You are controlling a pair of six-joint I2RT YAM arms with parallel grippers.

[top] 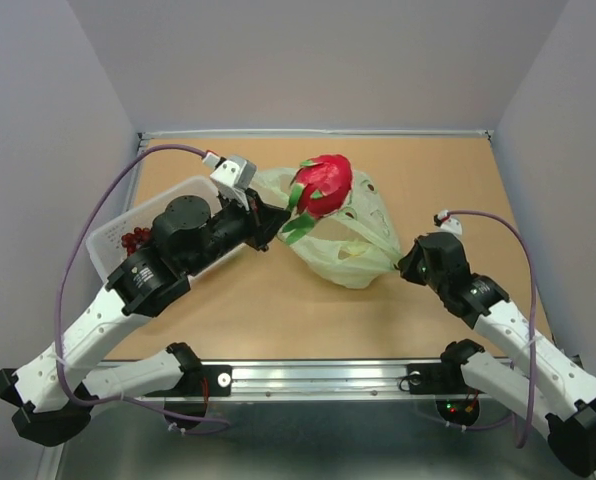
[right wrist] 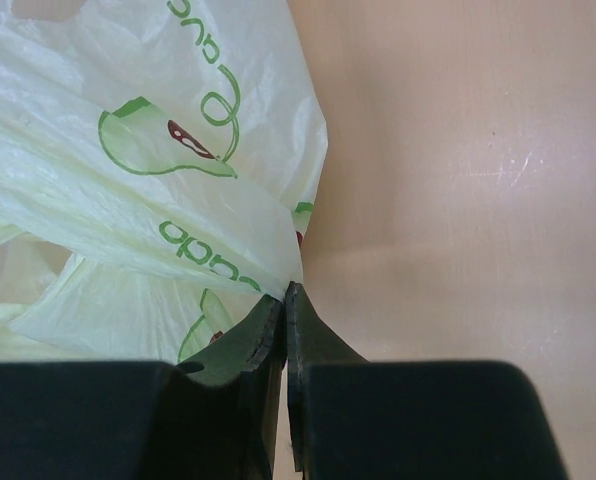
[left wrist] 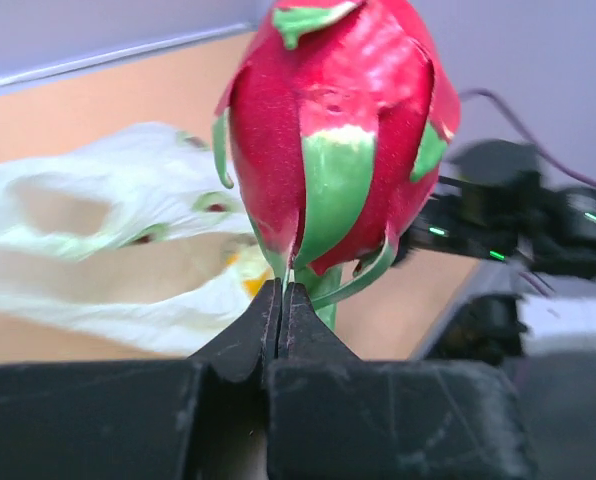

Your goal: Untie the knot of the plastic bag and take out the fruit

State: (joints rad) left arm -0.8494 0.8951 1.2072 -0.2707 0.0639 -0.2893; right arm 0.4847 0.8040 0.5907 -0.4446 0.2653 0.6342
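The left tool (left wrist: 281,300) is closed on a green leaf tip under the dragon fruit (left wrist: 328,130). The fruit stands just above its tips, lifted clear of the plastic bag (left wrist: 98,200) beyond, probably to bring it out. The right tool (right wrist: 286,300) pinches the bag's edge at its tips, apparently anchoring it against that pull. Only the top view shows the white basket (top: 108,230) beside the left tool.

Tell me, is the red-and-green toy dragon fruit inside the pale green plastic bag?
No, the left gripper holds the dragon fruit outside the bag.
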